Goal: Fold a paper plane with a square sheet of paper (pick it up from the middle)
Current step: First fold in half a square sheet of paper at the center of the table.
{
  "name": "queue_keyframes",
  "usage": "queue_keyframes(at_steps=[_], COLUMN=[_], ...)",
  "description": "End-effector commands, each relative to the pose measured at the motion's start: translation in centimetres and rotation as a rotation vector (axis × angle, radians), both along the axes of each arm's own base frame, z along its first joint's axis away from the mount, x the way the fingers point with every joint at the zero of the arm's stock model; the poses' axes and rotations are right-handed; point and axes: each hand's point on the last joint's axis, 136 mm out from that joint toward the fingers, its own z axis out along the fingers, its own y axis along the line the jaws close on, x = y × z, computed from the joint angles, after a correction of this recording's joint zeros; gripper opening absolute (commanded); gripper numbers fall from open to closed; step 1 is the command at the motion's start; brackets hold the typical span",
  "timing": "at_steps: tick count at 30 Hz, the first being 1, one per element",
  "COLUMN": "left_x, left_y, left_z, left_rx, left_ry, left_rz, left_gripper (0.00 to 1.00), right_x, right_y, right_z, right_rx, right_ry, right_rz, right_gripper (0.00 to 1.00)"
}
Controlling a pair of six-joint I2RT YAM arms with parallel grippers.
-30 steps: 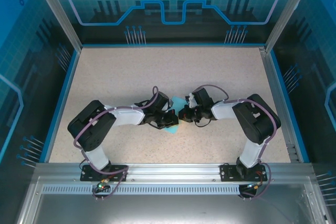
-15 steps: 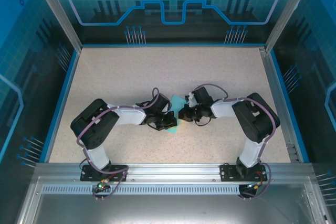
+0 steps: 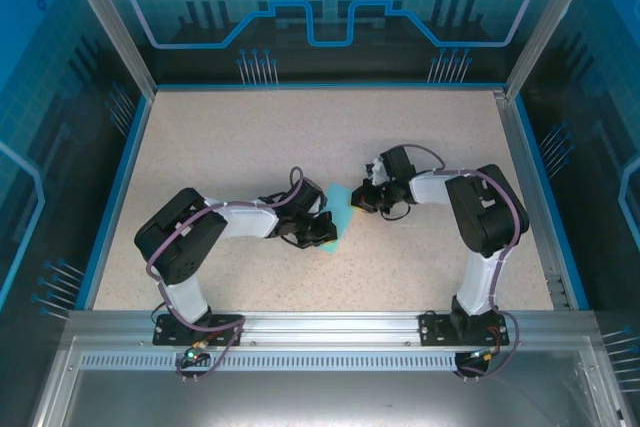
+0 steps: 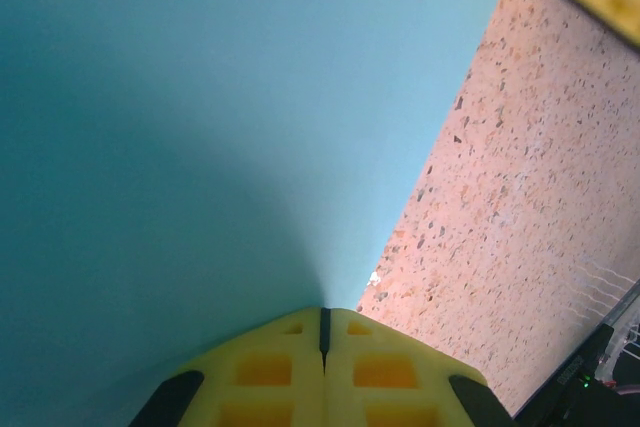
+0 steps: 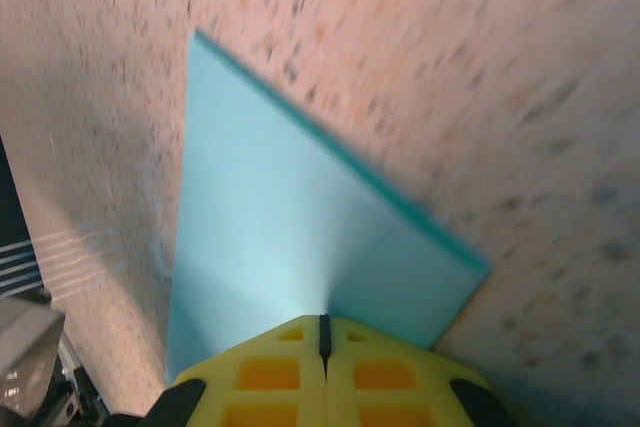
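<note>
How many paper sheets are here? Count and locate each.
1: a light cyan-blue paper sheet mid-table, pinched by the left claw and right claw, partly hidden beneath them.

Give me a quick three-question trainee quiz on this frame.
1. True or false: the left claw and right claw are both shut on the paper.
2. What colour is the paper?
3. Where is the paper? A) far corner B) between the claws C) on the front rail

Key: 1 true; 2 light blue; 3 B.
</note>
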Motion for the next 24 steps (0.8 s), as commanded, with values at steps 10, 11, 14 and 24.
queue_keyframes(at_steps=[10, 11, 14, 24], left_x=[-3.0, -3.0, -2.8, -2.2], left_y=[2.4, 2.4, 2.3, 1.7], left_z=[-3.4, -3.5, -3.4, -2.5], left_rx=[0.148, 0.151, 0.146, 0.128], left_ry=[0.144, 0.147, 0.140, 0.110], left_rz=[-0.020, -0.020, -0.023, -0.036], left_gripper=[0.00, 0.00, 0.00, 0.00], right_x=[5.1, 5.1, 4.4, -2.6], right_y=[-4.7, -4.7, -3.7, 2.4], right_z=[1.0, 1.5, 3.7, 2.5], right_rx=[-0.167, -0.162, -0.114, 0.004], right_ry=[-0.087, -0.094, -0.150, -0.063], right_rz=[-0.151, -0.155, -0.143, 0.006], right_gripper=[0.00, 0.00, 0.00, 0.00])
